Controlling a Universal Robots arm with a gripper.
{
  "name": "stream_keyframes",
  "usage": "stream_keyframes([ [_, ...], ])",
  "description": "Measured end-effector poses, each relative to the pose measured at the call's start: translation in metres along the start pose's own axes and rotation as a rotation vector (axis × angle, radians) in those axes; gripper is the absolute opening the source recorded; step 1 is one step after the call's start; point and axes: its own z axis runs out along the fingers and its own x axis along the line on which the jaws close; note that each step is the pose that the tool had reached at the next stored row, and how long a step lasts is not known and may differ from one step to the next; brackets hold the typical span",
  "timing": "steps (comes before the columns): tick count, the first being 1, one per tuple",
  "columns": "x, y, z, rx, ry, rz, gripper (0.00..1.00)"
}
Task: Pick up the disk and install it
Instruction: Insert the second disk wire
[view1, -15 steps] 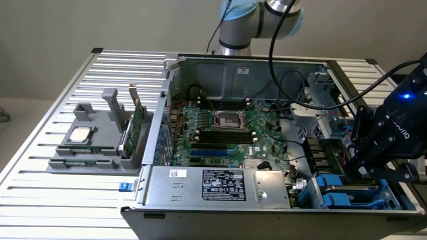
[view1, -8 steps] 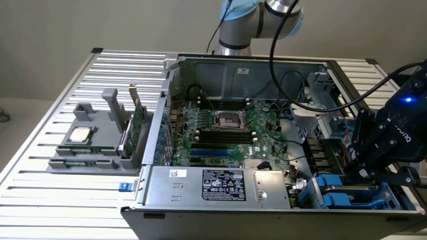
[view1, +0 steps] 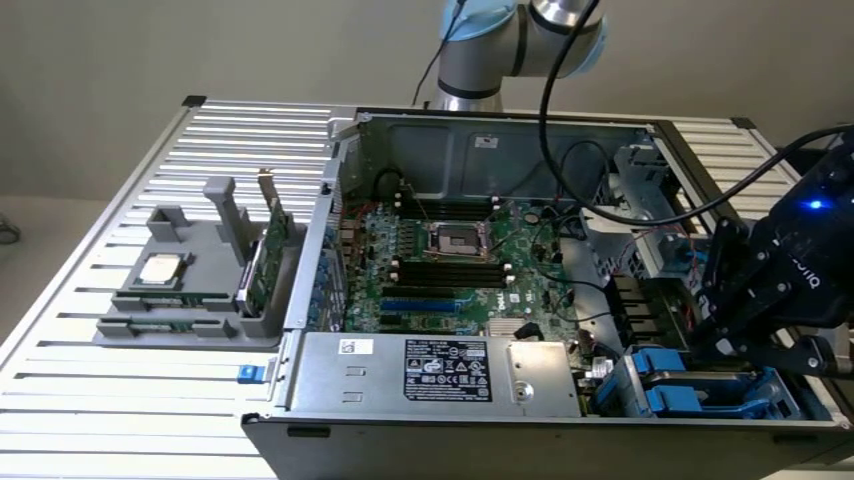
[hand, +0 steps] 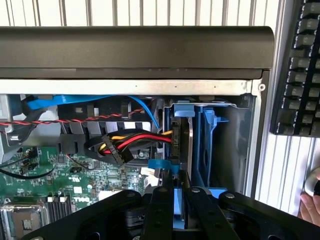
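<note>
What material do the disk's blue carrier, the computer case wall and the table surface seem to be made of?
Carrier: probably plastic, evenly bright blue with moulded tabs and a dull sheen. Case wall: likely sheet metal, bare grey, thin, with folded edges. Table: seems metal, pale silver slats with grooves between them, lightly glossy.

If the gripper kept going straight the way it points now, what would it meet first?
Most likely the disk itself: the gripper sits shut at its edge, aimed down into the blue drive bay at the computer case's front corner. How deep the disk already sits is unclear.
</note>
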Motion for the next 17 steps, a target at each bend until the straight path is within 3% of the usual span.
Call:
stream_keyframes([
  [6, -0.002, 0.0002, 0.0017, 0.0001, 0.0165, -0.004, 0.16],
  [7, -0.006, 0.0004, 0.0024, 0.0003, 0.0308, -0.006, 0.16],
  [9, -0.016, 0.0013, 0.0059, 0.0005, 0.0729, -0.011, 0.16],
  [10, -0.02, 0.0019, 0.0085, 0.0007, 0.0903, -0.013, 0.16],
  [11, -0.022, 0.0027, 0.0091, 0.0008, 0.1008, -0.015, 0.16],
  [14, -0.024, 0.0027, 0.0087, 0.0009, 0.1057, -0.015, 0.31],
  [17, -0.024, 0.0026, 0.0085, 0.0009, 0.109, -0.016, 0.31],
])
